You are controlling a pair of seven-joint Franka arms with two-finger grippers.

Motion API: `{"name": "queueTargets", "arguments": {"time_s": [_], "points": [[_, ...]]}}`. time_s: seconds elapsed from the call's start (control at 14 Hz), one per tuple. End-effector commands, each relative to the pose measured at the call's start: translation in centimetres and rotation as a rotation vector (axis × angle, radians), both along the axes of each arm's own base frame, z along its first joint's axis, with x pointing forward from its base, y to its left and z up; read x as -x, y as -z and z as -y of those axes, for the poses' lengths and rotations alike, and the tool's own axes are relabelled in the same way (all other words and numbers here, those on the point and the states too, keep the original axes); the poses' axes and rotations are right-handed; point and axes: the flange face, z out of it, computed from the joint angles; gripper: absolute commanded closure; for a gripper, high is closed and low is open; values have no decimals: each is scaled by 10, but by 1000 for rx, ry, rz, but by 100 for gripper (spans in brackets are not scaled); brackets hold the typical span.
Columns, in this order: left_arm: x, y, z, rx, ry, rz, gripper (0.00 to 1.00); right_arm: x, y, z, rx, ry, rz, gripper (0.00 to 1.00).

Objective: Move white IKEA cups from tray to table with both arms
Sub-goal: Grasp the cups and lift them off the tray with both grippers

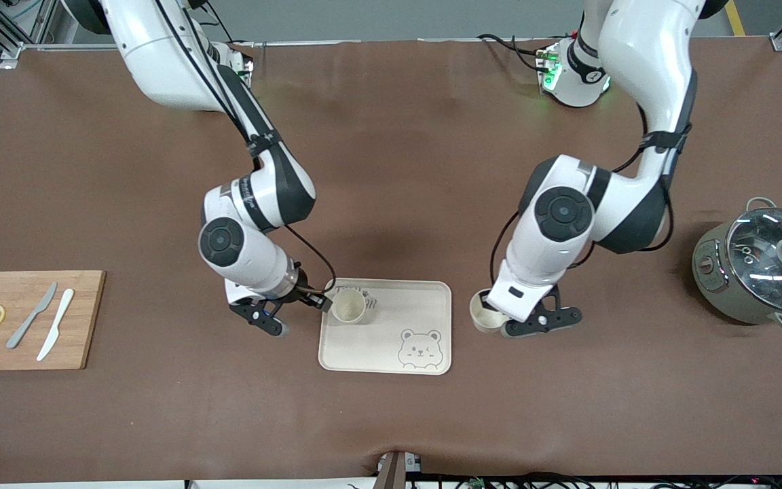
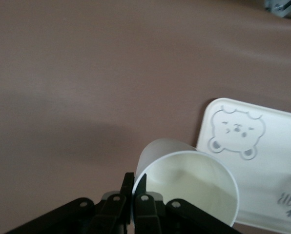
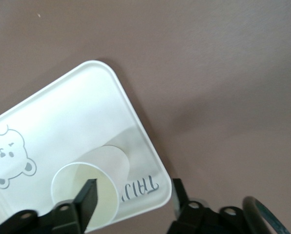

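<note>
One off-white cup (image 1: 349, 305) upright on the cream bear tray (image 1: 391, 353), the other (image 1: 482, 312) just beside it.

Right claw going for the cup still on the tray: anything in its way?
Nothing visible. The right claw is still approaching that cup at the tray's corner, no finger inside it yet. The other cup is off the tray in the left claw.

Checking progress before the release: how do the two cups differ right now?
The left gripper is shut on one cup, off the tray beside it. The other cup stands on the tray, the right gripper still approaching above it, jaws not shut. Both are off-white, handleless and empty.
</note>
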Motion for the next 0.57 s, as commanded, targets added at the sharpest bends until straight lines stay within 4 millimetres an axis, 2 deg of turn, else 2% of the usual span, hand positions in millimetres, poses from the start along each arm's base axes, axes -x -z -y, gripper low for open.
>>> {"name": "queueTargets", "arguments": {"time_s": [0.0, 0.21, 0.43, 0.5], "points": [[0, -12, -53, -56, 26, -70, 100, -2, 15, -13, -9, 18, -3, 44], [3, 2, -132, -66, 21, -152, 100, 7, 15, -33, -17, 65, -3, 45], [18, 38, -203, -13, 9, -246, 100, 11, 14, -40, -15, 53, -2, 45], [30, 52, -219, 10, 67, -241, 100, 10, 14, -38, -15, 48, 1, 45]]}}
